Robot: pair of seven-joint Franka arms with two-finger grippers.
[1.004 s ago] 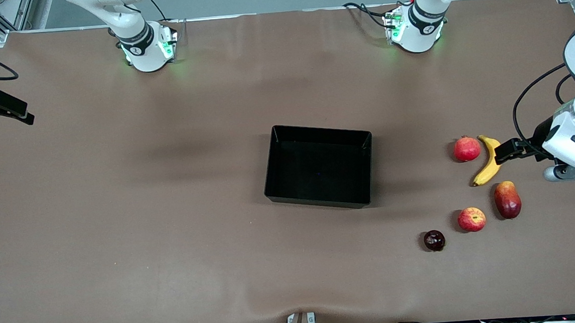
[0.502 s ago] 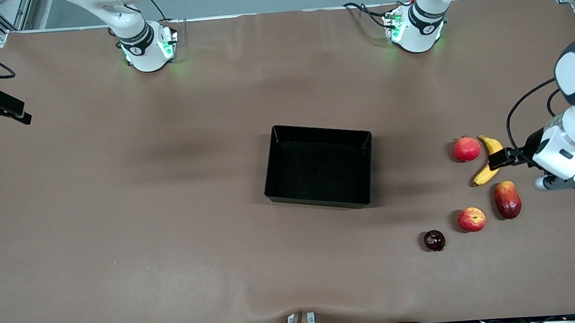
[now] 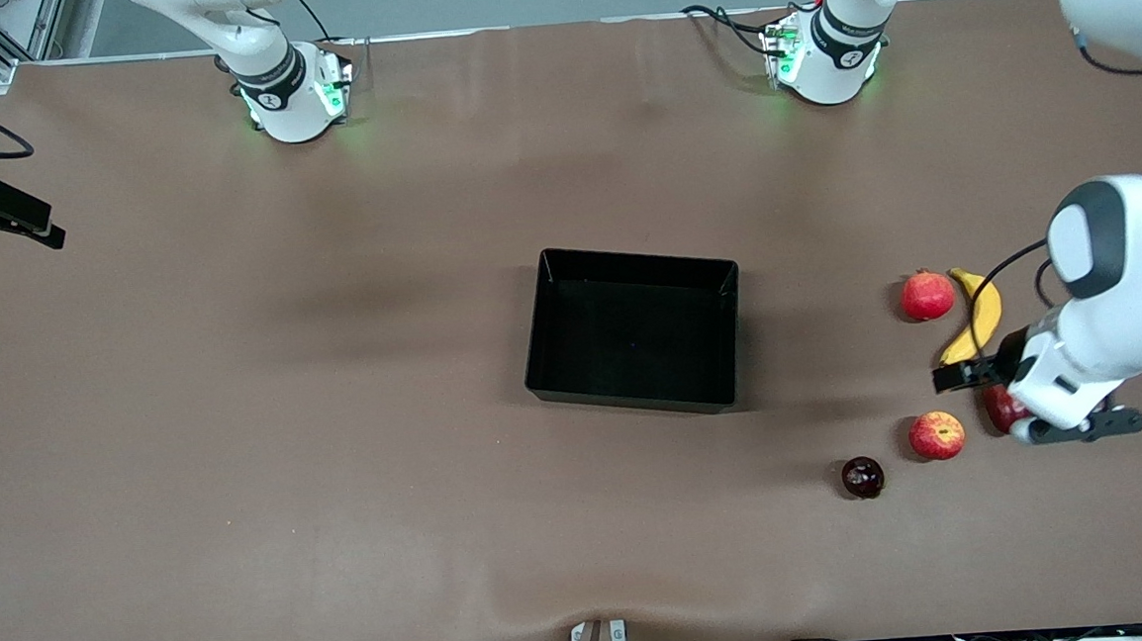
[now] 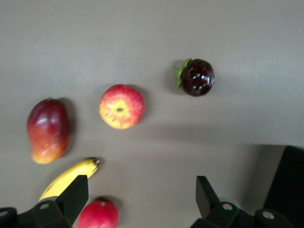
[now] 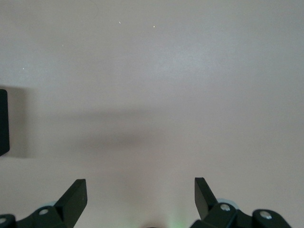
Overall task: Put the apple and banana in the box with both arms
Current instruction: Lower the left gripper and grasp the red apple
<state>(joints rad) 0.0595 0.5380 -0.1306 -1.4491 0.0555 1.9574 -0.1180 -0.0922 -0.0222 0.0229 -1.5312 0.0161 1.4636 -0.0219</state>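
Note:
The apple (image 3: 937,435) lies on the table toward the left arm's end, red with yellow patches; it also shows in the left wrist view (image 4: 121,106). The banana (image 3: 976,321) lies farther from the front camera than the apple, and its tip shows in the left wrist view (image 4: 71,175). The black box (image 3: 635,396) stands empty mid-table. My left gripper (image 3: 957,377) (image 4: 141,180) is open and empty in the air, over the table between the banana's tip and the apple. My right gripper (image 3: 40,226) waits open and empty over bare table at the right arm's end (image 5: 140,182).
A pinkish-red round fruit (image 3: 927,295) lies beside the banana. A red mango (image 3: 1001,411) lies beside the apple, partly hidden by my left hand. A dark maroon fruit (image 3: 862,477) lies nearer to the front camera than the apple. The box's corner (image 4: 290,180) shows in the left wrist view.
My left gripper has moved from over the banana's middle toward the front camera, to over the gap between banana tip and apple. The fruits and the right arm have not moved.

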